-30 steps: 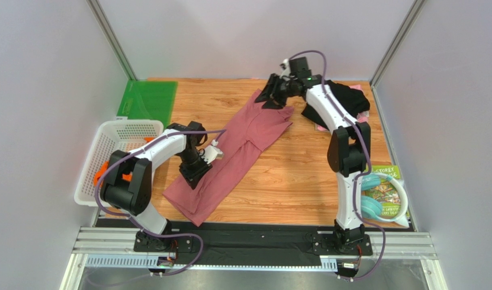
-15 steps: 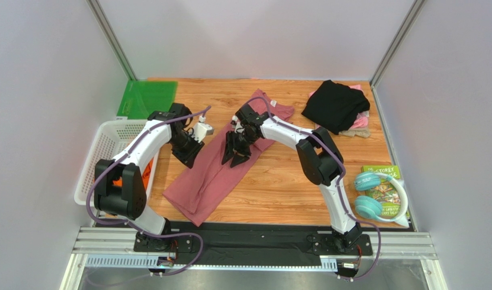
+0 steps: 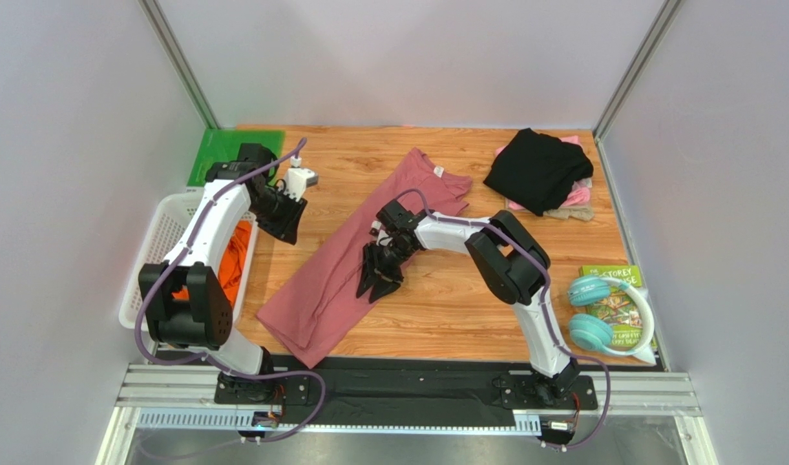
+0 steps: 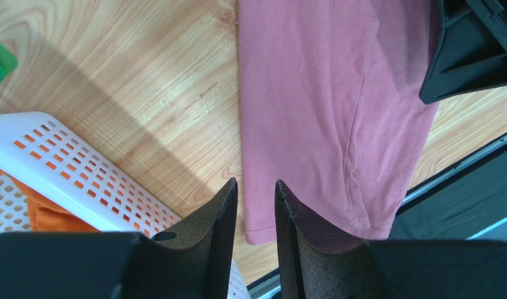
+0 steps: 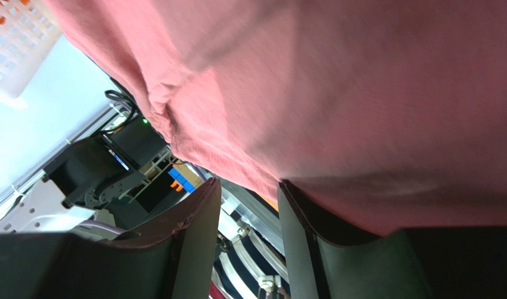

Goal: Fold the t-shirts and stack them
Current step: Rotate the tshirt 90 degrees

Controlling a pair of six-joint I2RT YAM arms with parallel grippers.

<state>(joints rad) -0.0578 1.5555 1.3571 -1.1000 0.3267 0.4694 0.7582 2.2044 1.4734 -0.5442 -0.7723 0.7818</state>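
A dusty-rose t-shirt (image 3: 369,247), folded into a long strip, lies diagonally across the wooden table, collar end at the far side. My right gripper (image 3: 372,286) is at the strip's right edge near its middle. Its jaws stand apart with nothing between them (image 5: 249,184), and one finger (image 5: 337,249) is against the cloth (image 5: 337,99). My left gripper (image 3: 286,232) hovers left of the shirt beside the basket, open and empty (image 4: 256,182), with bare wood below it. A black t-shirt (image 3: 539,170) lies on a pale pink one (image 3: 575,196) at the back right. An orange one (image 3: 235,254) is in the basket.
A white mesh basket (image 3: 165,242) stands at the left table edge, its rim (image 4: 81,174) close under my left gripper. A green mat (image 3: 218,150) lies at the back left. Teal headphones (image 3: 592,310) rest on a book (image 3: 621,286) at the right.
The right gripper swept from the collar end down to the strip's middle. The left gripper left the shirt's left edge and moved back toward the basket. The shirt lies much as before.
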